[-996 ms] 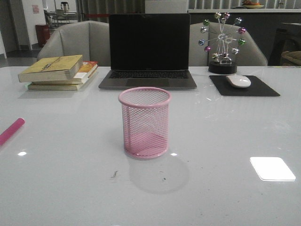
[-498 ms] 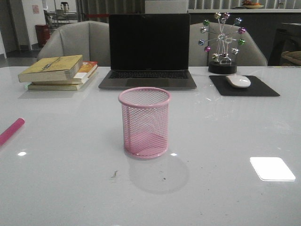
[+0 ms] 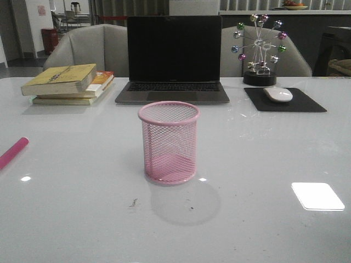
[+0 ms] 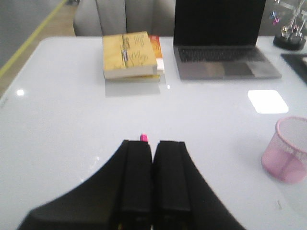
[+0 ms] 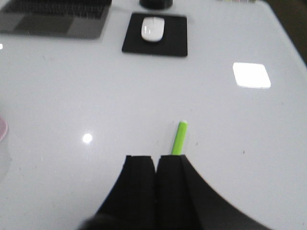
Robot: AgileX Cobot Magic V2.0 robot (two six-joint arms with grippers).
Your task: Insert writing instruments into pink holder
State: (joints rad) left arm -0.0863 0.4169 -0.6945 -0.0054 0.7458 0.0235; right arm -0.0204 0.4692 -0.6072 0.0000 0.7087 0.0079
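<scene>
Left gripper [image 4: 152, 148]: jaws closed together, holding nothing; the magenta pink marker pen [image 4: 143, 137] lies on the white worktop [image 3: 263, 153] just beyond its tips at twelve o'clock, mostly hidden. Right gripper [image 5: 156, 165]: likewise closed and empty; the lime green marker pen [image 5: 180, 138] lies just ahead at one o'clock, long axis pointing nearly straight away. The round pink wire-mesh holder [image 3: 168, 142] stands upright mid-worktop, empty. Each arm appears nearest its own pen.
</scene>
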